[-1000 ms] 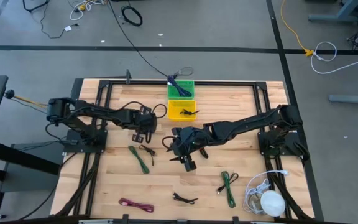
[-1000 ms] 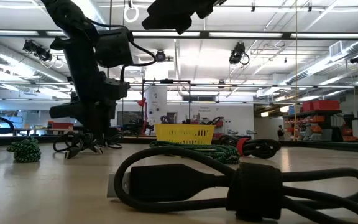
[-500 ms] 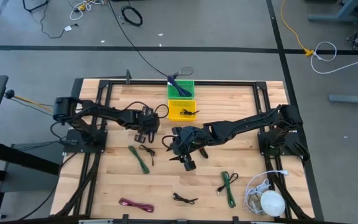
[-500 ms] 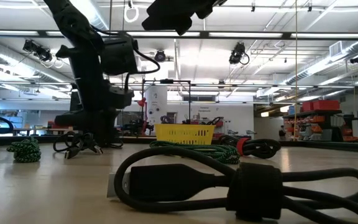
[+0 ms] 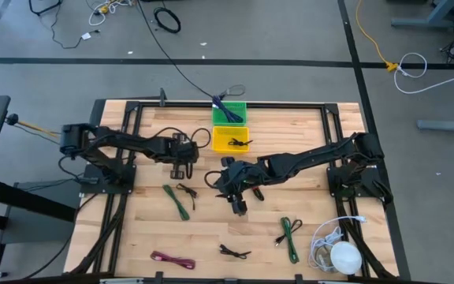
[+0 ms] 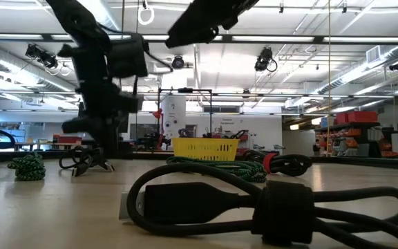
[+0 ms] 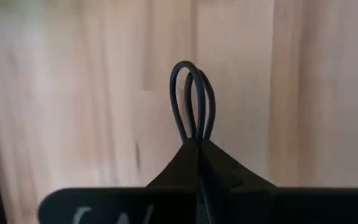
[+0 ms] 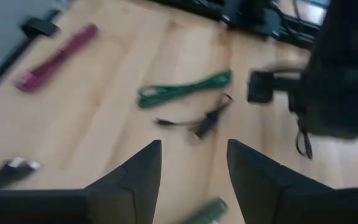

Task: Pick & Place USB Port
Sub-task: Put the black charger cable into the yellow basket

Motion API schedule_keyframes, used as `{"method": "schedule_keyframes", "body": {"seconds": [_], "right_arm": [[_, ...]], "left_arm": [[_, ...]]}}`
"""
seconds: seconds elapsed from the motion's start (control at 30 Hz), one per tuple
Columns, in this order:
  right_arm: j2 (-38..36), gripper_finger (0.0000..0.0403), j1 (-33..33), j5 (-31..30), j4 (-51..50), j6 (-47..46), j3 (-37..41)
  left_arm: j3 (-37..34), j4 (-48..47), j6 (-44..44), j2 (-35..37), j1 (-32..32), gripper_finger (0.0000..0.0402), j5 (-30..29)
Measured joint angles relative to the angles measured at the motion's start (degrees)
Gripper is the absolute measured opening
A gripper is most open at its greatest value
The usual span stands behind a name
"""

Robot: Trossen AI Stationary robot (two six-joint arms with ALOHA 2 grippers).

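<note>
Wooden tabletop (image 5: 211,233), near edge: one magenta cable (image 5: 172,259), one small black cable (image 5: 234,252), one green cable (image 5: 290,237), one white bundle (image 5: 337,254) at the right corner; none handled. Mid tabletop, left of centre: one green cable (image 5: 180,202) lying just beside one dark cable with connectors (image 5: 186,193), both loose. Mid tabletop, centre: right hand (image 5: 238,207), fingers standing apart, holding nothing, above a green cable and a dark cable. Beyond, left of centre: left hand (image 5: 181,168), fingers pressed together on a thin black cable loop (image 7: 192,102), which sticks out past its fingertips; taken to be the USB item, grasp made. Far edge: yellow bin (image 5: 229,139), one dark cable inside; green bin (image 5: 229,112) behind it, also holding cable. Judgement: pick done, carry and release into a bin outstanding; several cables left on the wood.
</note>
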State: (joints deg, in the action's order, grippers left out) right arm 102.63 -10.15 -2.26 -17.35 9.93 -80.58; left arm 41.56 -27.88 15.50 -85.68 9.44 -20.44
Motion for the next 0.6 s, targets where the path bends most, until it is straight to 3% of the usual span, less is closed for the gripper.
{"method": "schedule_keyframes", "body": {"seconds": [0.13, 0.37, 0.6], "right_arm": [[0.00, 0.0184, 0.42, -4.34, -2.00, -0.56, 0.00], [0.02, 0.0184, 0.76, -7.83, -2.61, -1.99, 0.00], [0.02, 0.0184, 0.70, -7.83, -3.50, -2.46, 0.00]], "left_arm": [[0.00, 0.94, -3.07, 6.46, 0.01, 0.0003, 1.28], [0.04, 11.26, -8.04, 16.24, -0.06, 0.0002, 10.36], [0.13, 26.93, -12.12, 16.97, 1.16, 0.0001, 18.54]]}}
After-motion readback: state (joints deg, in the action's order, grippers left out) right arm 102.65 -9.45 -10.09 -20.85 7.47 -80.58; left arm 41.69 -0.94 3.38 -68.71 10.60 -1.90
